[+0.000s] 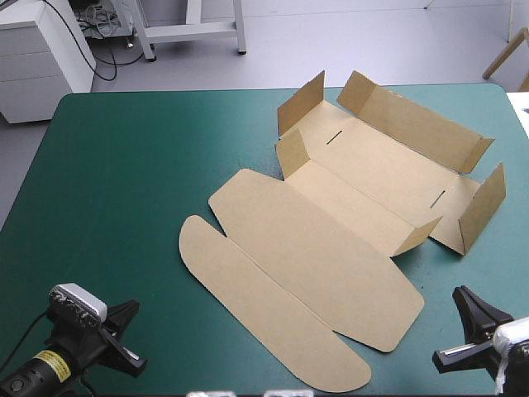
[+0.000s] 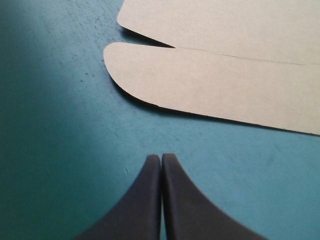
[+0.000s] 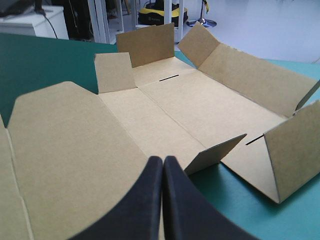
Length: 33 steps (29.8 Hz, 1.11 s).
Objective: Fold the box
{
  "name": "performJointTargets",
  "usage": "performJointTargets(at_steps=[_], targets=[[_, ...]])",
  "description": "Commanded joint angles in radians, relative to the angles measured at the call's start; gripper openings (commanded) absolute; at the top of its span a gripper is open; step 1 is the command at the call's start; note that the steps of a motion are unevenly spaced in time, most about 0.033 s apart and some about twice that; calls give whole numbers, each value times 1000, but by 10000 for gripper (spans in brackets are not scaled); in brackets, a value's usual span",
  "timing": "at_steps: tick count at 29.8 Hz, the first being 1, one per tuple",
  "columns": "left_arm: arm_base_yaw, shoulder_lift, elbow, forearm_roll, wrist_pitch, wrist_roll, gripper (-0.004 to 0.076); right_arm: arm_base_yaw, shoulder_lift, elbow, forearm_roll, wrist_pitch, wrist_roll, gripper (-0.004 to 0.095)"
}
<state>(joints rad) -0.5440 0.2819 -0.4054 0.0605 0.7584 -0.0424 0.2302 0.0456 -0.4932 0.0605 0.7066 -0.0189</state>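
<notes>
The brown box (image 1: 347,215) lies on the teal-green table as a cut sheet. Its far half has side walls and end flaps raised (image 3: 235,65); its wide lid panel (image 3: 75,150) and rounded tuck flap (image 2: 210,82) lie flat toward the near edge. My left gripper (image 1: 124,335) sits at the near left corner, shut, its tips (image 2: 161,157) a short way from the tuck flap's rounded end, empty. My right gripper (image 1: 464,318) is at the near right, shut and empty, pointing (image 3: 163,160) over the lid toward the raised walls.
Bare teal-green cover (image 1: 124,174) spreads over the left half of the table. A white cabinet (image 1: 41,50) and a white frame (image 1: 194,29) stand on the floor beyond the far edge.
</notes>
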Motion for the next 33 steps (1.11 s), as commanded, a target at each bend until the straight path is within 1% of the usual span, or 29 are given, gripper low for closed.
performJointTargets(at_steps=[1, 4, 7, 9, 12, 15, 16, 18, 21, 23, 26, 33], targets=[[-2, 71, -118, 96, -20, -5, -10, -2, 96, -30, 18, -56, 141, 16], [-2, 157, -223, 219, 75, -5, -10, -2, 209, -42, 81, 8, 159, 125], [-2, 250, -321, 343, 133, -5, -10, -2, 306, -68, 115, -14, 146, 321], [-2, 310, -386, 386, 147, -5, -10, -2, 361, -98, 115, -33, 146, 471], [-2, 381, -461, 392, 149, -5, -10, -2, 424, -168, 115, -33, 152, 682], [-2, 435, -507, 392, 149, -5, -10, -2, 478, -251, 113, 8, 160, 826], [-2, 443, -512, 392, 149, -5, -10, -2, 497, -278, 108, 26, 160, 847], [-2, 464, -521, 392, 147, -5, -10, -2, 537, -346, 87, 86, 165, 851], [-2, 472, -521, 392, 149, -5, -10, -2, 593, -436, 28, 177, 215, 851], [-2, 473, -521, 392, 149, -5, -10, -2, 633, -490, -22, 224, 274, 851], [-2, 473, -521, 392, 151, -6, -10, -2, 685, -546, -67, 265, 316, 851], [-2, 473, -521, 392, 178, -31, -10, -2, 797, -564, -68, 314, 438, 851]])
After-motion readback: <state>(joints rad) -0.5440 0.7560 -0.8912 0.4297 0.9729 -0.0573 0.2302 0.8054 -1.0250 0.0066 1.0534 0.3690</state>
